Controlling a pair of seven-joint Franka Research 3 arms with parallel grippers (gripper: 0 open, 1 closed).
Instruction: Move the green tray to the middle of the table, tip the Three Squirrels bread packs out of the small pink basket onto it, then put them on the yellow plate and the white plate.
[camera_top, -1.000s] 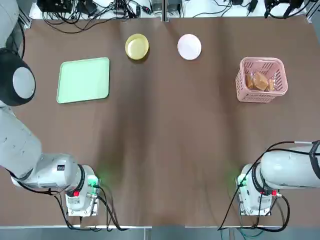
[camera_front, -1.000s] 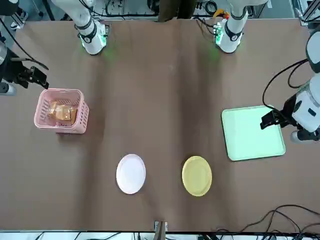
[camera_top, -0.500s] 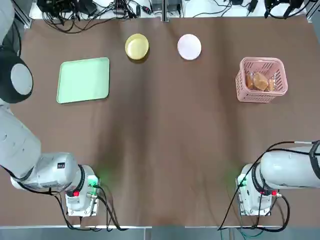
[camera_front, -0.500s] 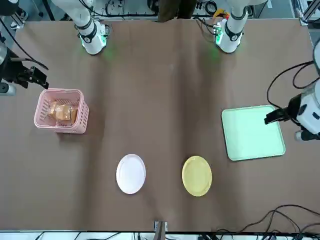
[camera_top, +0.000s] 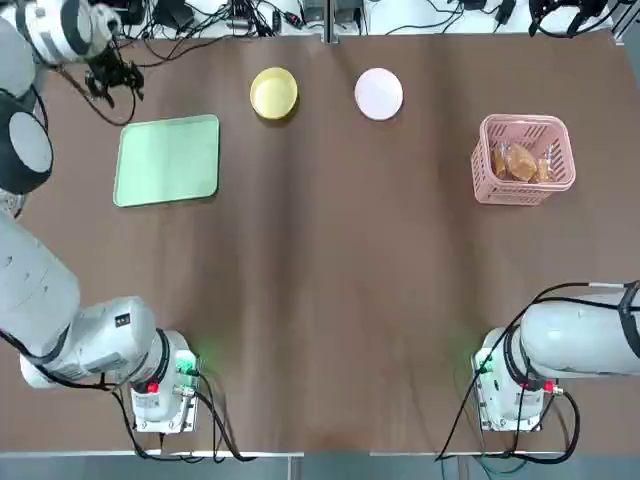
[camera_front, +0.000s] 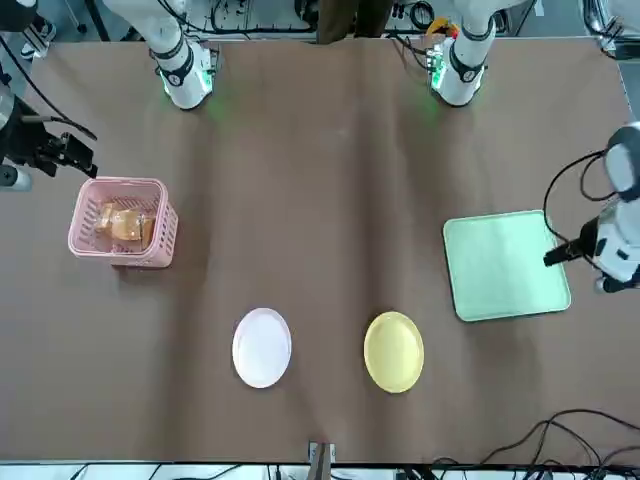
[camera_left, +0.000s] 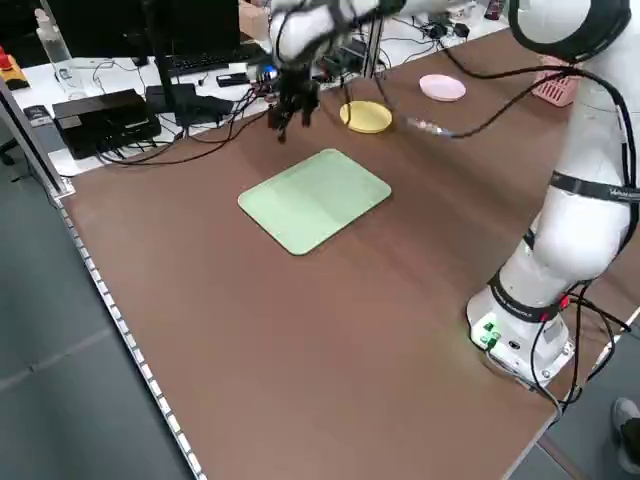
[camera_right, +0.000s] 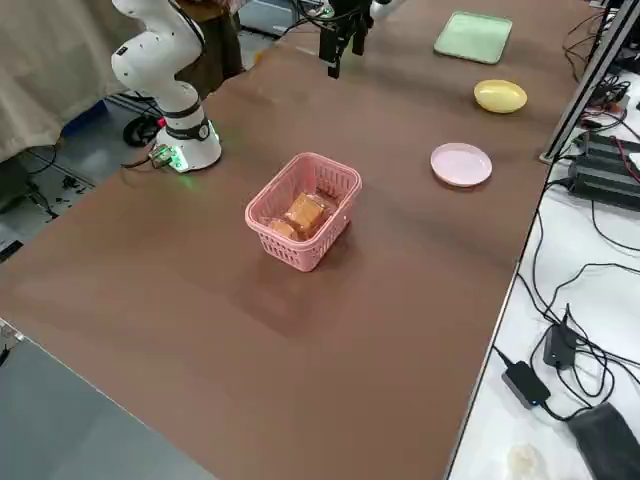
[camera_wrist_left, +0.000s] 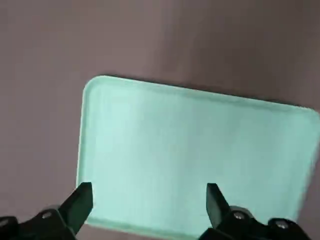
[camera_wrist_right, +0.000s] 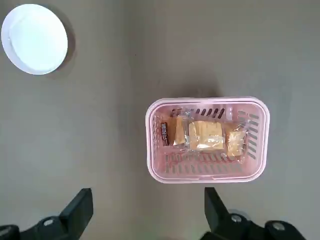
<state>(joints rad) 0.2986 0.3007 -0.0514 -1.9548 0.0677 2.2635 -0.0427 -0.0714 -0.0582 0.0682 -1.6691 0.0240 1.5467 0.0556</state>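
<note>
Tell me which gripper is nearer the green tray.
Left. The left gripper hangs open above the far left side of the green tray; the right gripper is across the table by the pink basket.

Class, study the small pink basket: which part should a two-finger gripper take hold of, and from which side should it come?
Probably the rim of one long side wall, near its middle, from straight above, one finger inside and one outside. The basket stands upright with its top open, flaring up to a thick rim. The bread packs sit off the wall nearer the robot, so that wall looks the better choice.
</note>
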